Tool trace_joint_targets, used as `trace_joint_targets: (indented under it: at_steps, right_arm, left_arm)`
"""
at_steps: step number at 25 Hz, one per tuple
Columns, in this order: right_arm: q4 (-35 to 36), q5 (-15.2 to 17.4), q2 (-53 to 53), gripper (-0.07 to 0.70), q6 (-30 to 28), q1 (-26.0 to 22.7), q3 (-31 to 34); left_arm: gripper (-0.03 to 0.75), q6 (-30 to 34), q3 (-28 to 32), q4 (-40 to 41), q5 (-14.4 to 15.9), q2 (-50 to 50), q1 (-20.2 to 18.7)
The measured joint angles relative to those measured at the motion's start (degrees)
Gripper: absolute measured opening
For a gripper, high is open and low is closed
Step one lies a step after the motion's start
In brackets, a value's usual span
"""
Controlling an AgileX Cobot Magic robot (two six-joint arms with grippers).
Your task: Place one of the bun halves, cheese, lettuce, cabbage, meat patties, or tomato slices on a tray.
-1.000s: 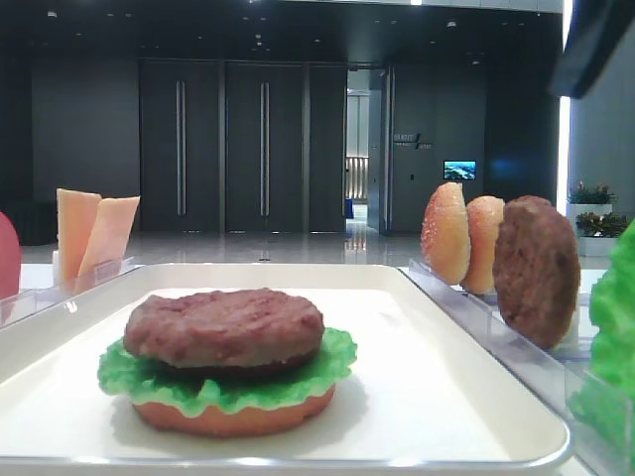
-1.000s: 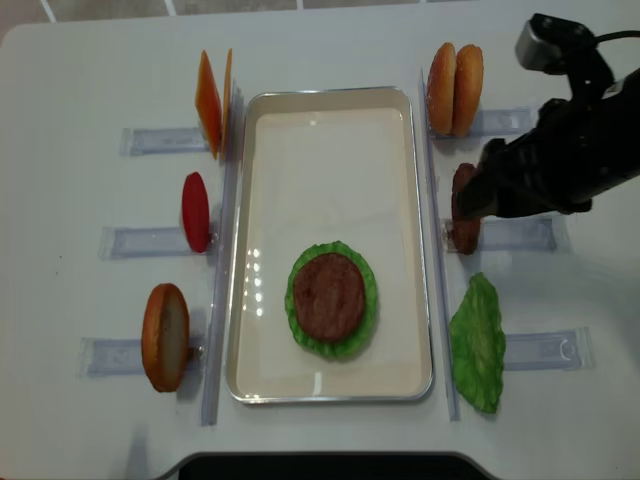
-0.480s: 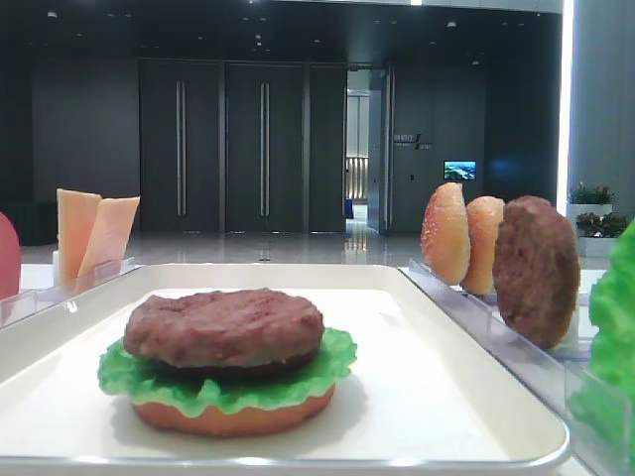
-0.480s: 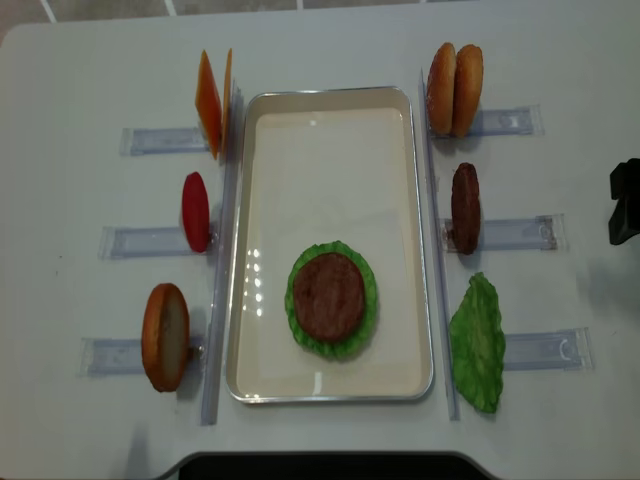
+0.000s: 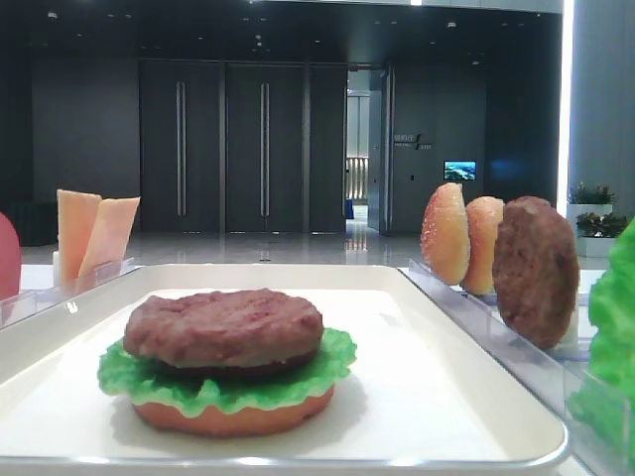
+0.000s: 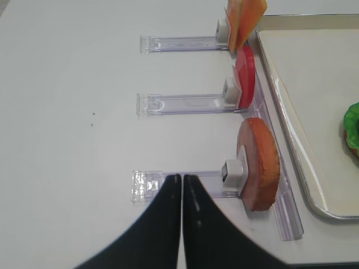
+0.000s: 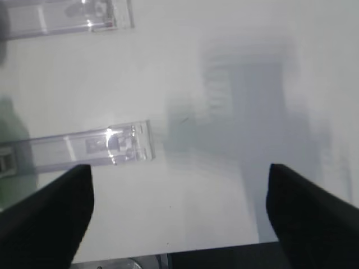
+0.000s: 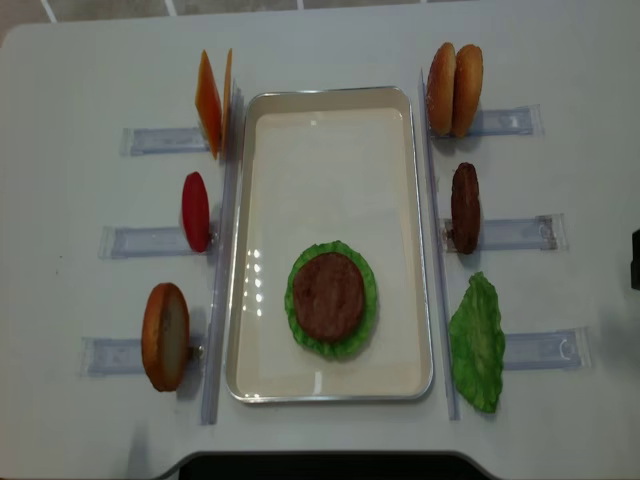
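Note:
On the white tray (image 8: 330,130) a meat patty (image 8: 328,296) lies on a lettuce (image 8: 300,330) leaf over a bun half (image 5: 233,418). A second patty (image 8: 464,207) stands in the right rack. Two bun halves (image 8: 455,76) stand behind it. A second green leaf (image 8: 478,343) lies in front; whether it is lettuce or cabbage I cannot tell. On the left stand cheese (image 8: 212,102), a tomato slice (image 8: 196,211) and a bun half (image 8: 165,336). My left gripper (image 6: 182,178) is shut and empty, short of that bun's rack. My right gripper (image 7: 179,218) is open over bare table.
Clear plastic racks (image 8: 150,241) flank the tray on both sides. In the right wrist view two rack ends (image 7: 90,147) lie on the white table. A dark sliver of the right arm (image 8: 636,258) shows at the overhead view's right edge.
The right arm has drawn back from over the standing patty to the right edge of the overhead view. That patty stayed in its rack. The left gripper has not moved.

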Motion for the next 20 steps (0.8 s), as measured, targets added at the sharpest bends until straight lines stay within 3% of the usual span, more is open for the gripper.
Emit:
trace_joint_targets:
  at_steps: [9,20]
  right_arm:
    - [1.23,6.3,-27.59,0.591,0.0,1.61,8.43]
    - [0.22,5.29,-51.69,0.591,0.02,1.66,11.19]
  left_arm:
    - [0.0,0.0,0.0,0.0,0.0,0.0,0.0]
    - [0.0,0.0,0.0,0.0,0.04,0.0,0.0]
